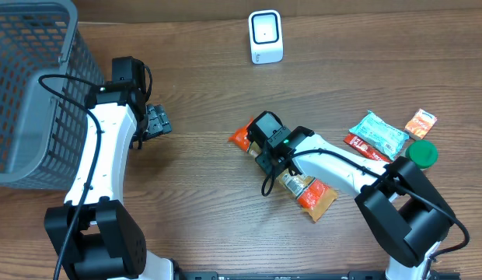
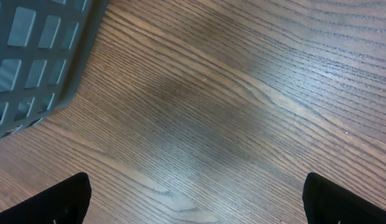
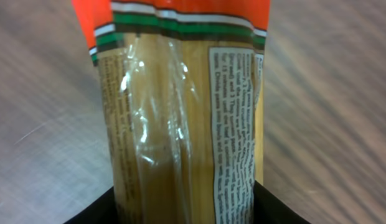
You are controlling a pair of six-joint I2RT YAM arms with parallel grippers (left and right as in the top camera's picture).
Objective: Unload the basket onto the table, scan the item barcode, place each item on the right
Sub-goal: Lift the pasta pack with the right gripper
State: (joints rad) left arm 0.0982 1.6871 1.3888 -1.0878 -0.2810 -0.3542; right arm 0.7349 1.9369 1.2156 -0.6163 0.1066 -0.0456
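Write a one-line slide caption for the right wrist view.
Orange-topped snack packet framed between the fingers of the right gripper, wooden table behind.

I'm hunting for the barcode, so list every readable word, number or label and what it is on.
No text is legible.
Orange-topped packet: block of small print, too blurred to read.
Teal packet, small orange packet, red packet: print too small.
Scanner: no marking readable.

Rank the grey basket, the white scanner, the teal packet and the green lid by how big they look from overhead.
Largest: grey basket, even cropped by the frame.
Next: teal packet and white scanner, too alike to rank.
Smallest: green lid.
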